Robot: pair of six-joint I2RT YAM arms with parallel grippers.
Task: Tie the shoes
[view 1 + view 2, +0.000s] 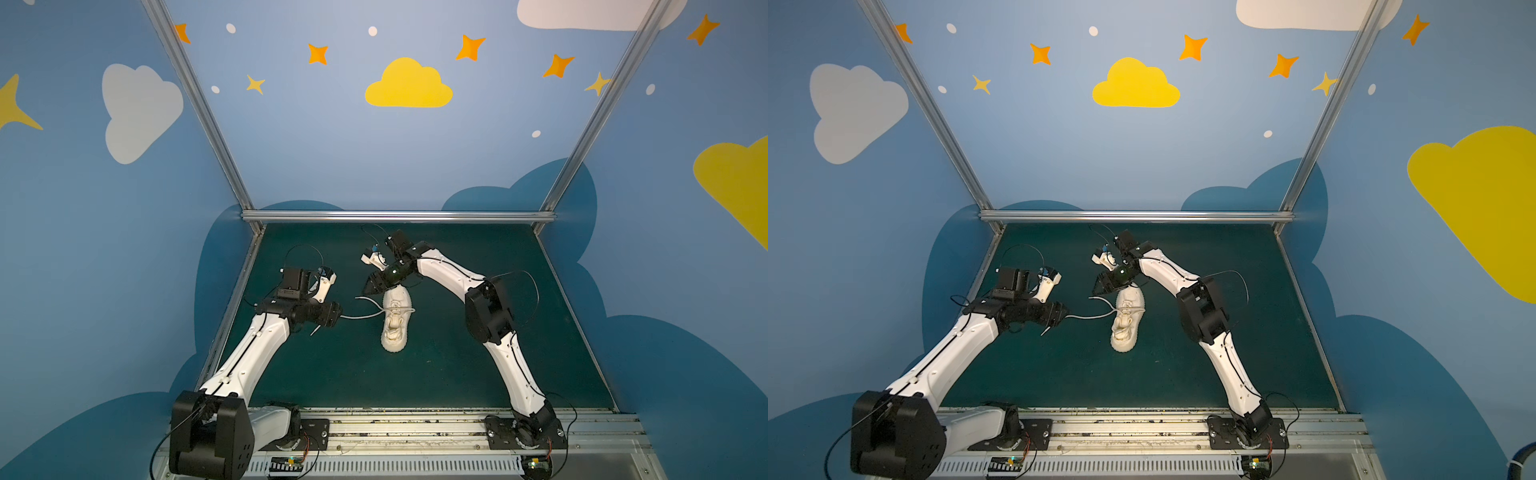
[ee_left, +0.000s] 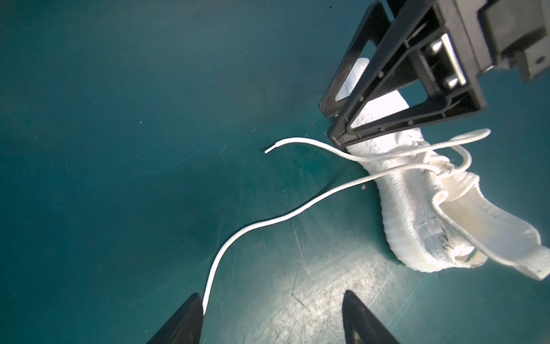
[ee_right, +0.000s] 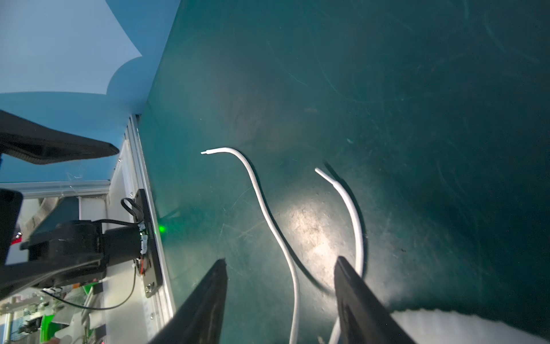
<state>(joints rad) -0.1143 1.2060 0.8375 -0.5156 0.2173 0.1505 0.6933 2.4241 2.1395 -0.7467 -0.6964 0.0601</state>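
The cream knit shoe (image 1: 394,322) (image 1: 1127,322) lies on the green mat near the middle of both top views; the left wrist view shows it upright on its sole (image 2: 416,208). One lace (image 1: 361,316) (image 2: 256,226) runs from it to my left gripper (image 1: 340,317) (image 1: 1066,318) (image 2: 271,293), which is open, and the lace slips past the inner edge of one finger (image 2: 190,315). My right gripper (image 1: 371,287) (image 1: 1100,284) (image 3: 280,259) hangs open over the toe end. A lace (image 3: 285,247) passes loose between its fingers, and a second lace (image 3: 355,220) curves beside the other finger (image 3: 354,292).
Blue walls and an aluminium frame (image 1: 397,216) close the mat on three sides. The arm bases sit on a rail (image 1: 395,432) along the front edge. Bare mat (image 1: 436,374) stretches in front of the shoe and to its right.
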